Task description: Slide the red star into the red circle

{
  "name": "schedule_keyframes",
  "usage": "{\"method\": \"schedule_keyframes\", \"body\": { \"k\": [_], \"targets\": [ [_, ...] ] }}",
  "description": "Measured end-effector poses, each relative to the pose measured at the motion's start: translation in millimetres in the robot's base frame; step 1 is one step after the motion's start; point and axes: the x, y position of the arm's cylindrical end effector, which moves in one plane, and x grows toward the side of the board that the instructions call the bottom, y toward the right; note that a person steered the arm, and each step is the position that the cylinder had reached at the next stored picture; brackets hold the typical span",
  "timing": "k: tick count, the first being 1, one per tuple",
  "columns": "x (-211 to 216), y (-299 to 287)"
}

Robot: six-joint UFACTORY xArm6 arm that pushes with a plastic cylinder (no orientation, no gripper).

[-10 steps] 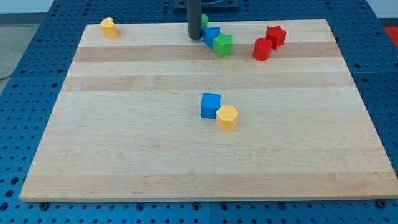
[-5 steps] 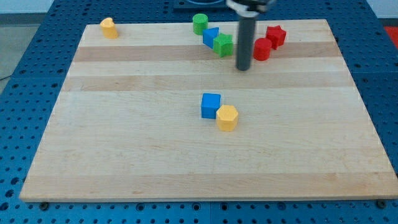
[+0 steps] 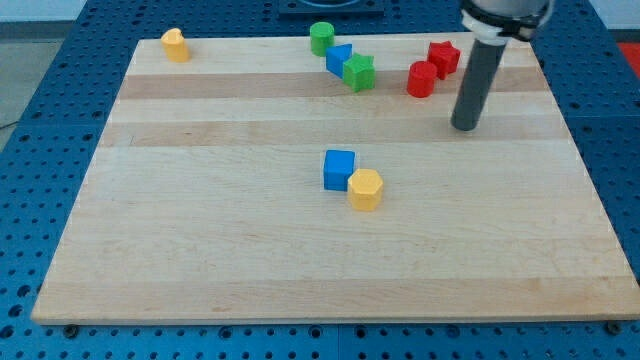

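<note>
Pale wooden board [image 3: 300, 250] with lengthwise grain bands, fills most of view. Board rests on blue perforated bench top [image 3: 40, 120], regular hole grid showing on all sides. Strip of light grey surface [image 3: 40, 12] at view's top left. Even, soft lighting, faint shadows.

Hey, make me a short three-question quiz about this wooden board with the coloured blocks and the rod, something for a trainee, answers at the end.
1. True or false: my tip is touching the red star block.
2. Multiple choice: which block touches the blue cube mid-board? A) green star block B) yellow hexagonal block C) green round block
3. Fill in: the lone yellow block sits near the view's top ____ corner of the wooden board.

Key
1. False; the tip stands apart, toward the view's bottom right of the star and the red round block.
2. B
3. left
</note>
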Motion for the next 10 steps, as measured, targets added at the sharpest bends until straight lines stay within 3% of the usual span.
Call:
{"method": "schedule_keyframes", "body": {
  "k": [1, 2, 3, 4, 6, 7, 9, 10],
  "targets": [
    [-30.9, 43.7],
    [-91.6, 73.0],
    [-142.7, 60.0],
    [-158.6, 7.7],
    [-86.6, -72.4],
    [-84.1, -87.9],
    [-132.9, -98.7],
    [-132.0, -140.5]
  ]
}}
